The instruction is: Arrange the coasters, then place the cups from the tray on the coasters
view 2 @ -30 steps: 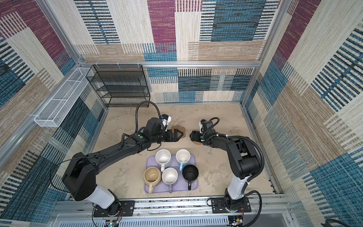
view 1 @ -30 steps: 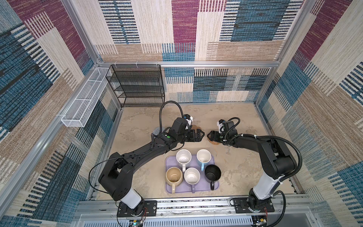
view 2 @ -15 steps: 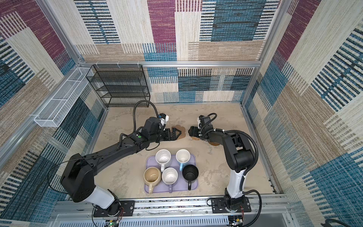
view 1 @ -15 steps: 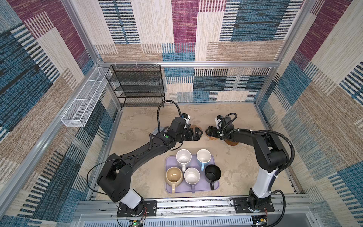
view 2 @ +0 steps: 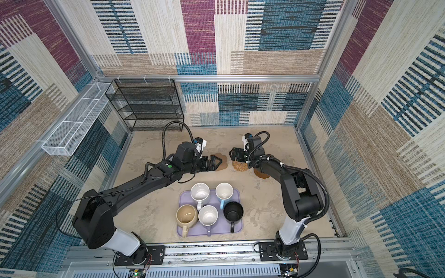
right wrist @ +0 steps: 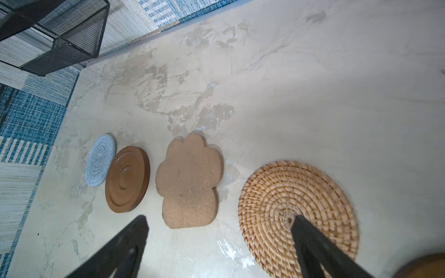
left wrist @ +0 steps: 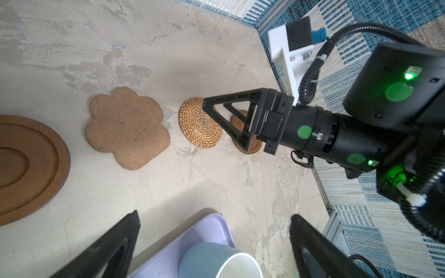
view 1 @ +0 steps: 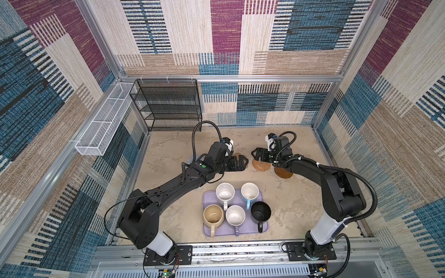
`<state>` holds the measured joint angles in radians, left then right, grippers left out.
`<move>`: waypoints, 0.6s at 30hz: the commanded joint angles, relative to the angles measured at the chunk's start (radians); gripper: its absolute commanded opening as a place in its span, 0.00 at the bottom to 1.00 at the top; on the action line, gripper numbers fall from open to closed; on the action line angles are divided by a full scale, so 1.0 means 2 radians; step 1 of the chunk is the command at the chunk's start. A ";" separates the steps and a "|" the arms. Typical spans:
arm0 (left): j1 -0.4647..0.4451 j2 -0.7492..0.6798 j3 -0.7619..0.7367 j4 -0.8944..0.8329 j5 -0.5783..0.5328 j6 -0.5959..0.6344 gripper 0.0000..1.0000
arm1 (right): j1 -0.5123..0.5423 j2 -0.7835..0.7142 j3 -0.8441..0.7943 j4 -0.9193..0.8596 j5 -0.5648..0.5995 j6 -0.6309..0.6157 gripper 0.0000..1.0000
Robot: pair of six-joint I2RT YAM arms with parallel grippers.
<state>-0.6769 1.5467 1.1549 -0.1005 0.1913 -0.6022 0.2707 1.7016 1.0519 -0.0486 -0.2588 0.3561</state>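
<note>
In both top views, five cups (view 1: 235,215) stand on the lavender tray (view 1: 207,232); behind it the left gripper (view 1: 244,162) and right gripper (view 1: 254,154) face each other, the rattan coaster (view 1: 261,166) lying under the right one. The left wrist view shows the left jaws wide apart, empty. The right wrist view shows the right jaws apart and empty, one finger over the rattan coaster, with the paw coaster (right wrist: 190,183), a brown disc (right wrist: 127,179) and the grey-blue coaster (right wrist: 100,161) in a row beside it

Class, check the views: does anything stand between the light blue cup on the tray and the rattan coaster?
Nothing lies on the table between the light blue cup and the rattan coaster. Only the open right hand hovers above that coaster.
</note>
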 commanded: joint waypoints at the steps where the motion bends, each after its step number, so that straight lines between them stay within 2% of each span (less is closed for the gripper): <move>1: -0.005 -0.009 -0.006 0.000 0.006 0.003 1.00 | 0.000 -0.030 -0.021 -0.021 0.027 0.010 1.00; 9: -0.013 -0.011 -0.022 0.022 0.030 -0.005 1.00 | -0.012 -0.111 -0.105 -0.004 0.064 0.012 1.00; 14: -0.022 -0.002 -0.018 0.032 0.034 -0.007 1.00 | -0.040 -0.111 -0.130 -0.003 0.061 0.008 0.94; 18: -0.028 0.012 -0.012 0.032 0.034 -0.006 1.00 | -0.052 -0.102 -0.140 -0.005 0.080 0.003 0.89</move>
<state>-0.7303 1.5581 1.1168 -0.0631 0.2447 -0.6102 0.1745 1.4876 0.7776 -0.0780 -0.1379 0.3687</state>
